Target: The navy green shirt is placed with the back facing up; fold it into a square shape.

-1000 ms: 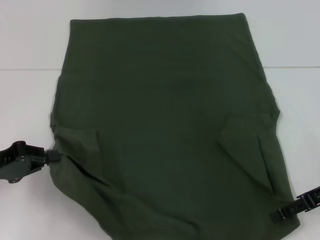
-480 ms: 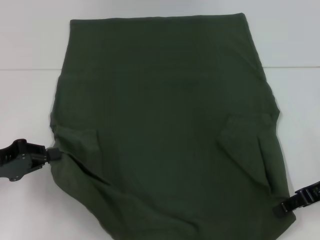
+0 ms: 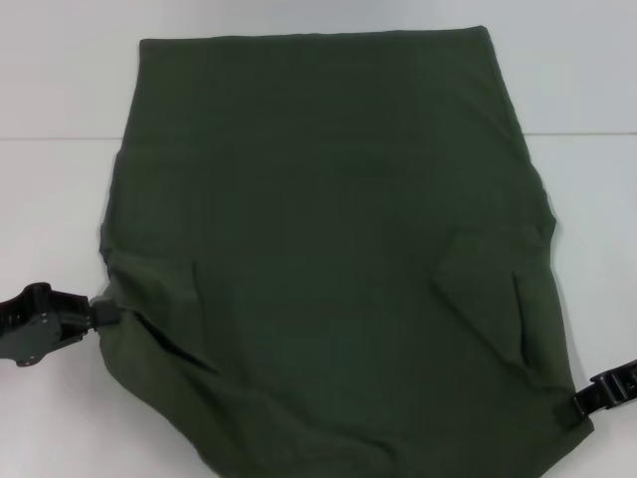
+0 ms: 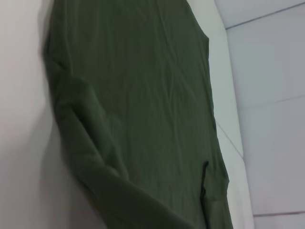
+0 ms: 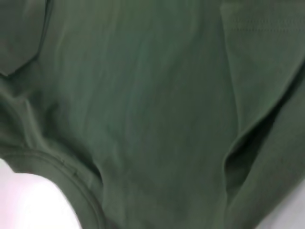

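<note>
setting: lab-like test bench | evidence: plain white table (image 3: 60, 60), bare pale panelled wall (image 4: 271, 119)

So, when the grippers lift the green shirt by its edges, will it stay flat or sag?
The green shirt will likely sag: it already wrinkles and bunches at the folded-in sleeves. It probably drapes limply, and seems unlikely to slide far on the white table.

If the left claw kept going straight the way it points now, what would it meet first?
The left claw points toward the robot's right, its tip already at the navy green shirt's left edge by the folded-in sleeve. It would likely push straight into that cloth; whether it already touches cannot be told.
</note>
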Controlling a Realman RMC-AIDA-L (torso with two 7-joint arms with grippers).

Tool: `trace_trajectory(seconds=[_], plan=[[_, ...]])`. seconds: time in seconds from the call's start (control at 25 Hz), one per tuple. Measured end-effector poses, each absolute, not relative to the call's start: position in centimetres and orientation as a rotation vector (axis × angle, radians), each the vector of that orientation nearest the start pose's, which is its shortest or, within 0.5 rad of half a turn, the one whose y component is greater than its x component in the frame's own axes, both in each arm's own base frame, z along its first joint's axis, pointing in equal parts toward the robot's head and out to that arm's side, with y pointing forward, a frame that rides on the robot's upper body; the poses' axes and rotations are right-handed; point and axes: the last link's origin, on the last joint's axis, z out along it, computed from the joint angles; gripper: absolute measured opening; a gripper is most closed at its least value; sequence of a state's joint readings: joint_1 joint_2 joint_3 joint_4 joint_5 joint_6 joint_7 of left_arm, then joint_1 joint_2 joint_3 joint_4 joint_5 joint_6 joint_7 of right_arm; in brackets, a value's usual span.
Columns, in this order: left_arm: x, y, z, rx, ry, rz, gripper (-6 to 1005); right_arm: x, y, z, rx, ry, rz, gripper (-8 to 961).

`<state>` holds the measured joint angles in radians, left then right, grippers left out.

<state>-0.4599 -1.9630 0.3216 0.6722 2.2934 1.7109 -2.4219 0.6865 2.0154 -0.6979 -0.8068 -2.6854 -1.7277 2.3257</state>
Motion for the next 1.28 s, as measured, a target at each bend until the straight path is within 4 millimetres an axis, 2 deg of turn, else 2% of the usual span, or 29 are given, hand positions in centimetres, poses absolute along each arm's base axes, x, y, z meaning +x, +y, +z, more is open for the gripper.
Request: trace_trajectory(seconds=[0.24, 0.48, 0.64, 0.84, 1.04, 1.16, 1.28], plan=[[-33.6, 28.2, 7.7, 2.156, 2.259, 0.762, 15, 28.0, 32.7, 4.1, -2.578, 1.733, -0.221, 55], [-34.4, 26.1, 7.8, 2.147, 2.255, 0.666, 15, 28.2, 31.9, 4.8, -2.602, 1.776, -0.231, 64], [-33.9, 25.9, 8.0, 2.156, 2.205, 0.68, 15, 28.5, 32.4, 5.9, -2.559, 1.783, -0.154, 69], [-31.8, 28.1, 8.8, 2.175, 2.106, 0.789, 15, 27.7, 34.0, 7.6, -2.522, 1.764, 0.093, 76], [-29.5, 30.9, 9.6, 2.145, 2.053, 0.921, 14, 26.0, 34.7, 8.2, -2.544, 1.768, 0.371, 83], [-28.0, 32.8, 10.6, 2.13, 2.027, 1.014, 14, 25.1, 35.2, 8.9, -2.543, 1.759, 0.503, 88], [-26.9, 35.5, 11.2, 2.136, 2.068, 1.092, 14, 25.0, 36.4, 10.0, -2.453, 1.748, 0.615, 92]])
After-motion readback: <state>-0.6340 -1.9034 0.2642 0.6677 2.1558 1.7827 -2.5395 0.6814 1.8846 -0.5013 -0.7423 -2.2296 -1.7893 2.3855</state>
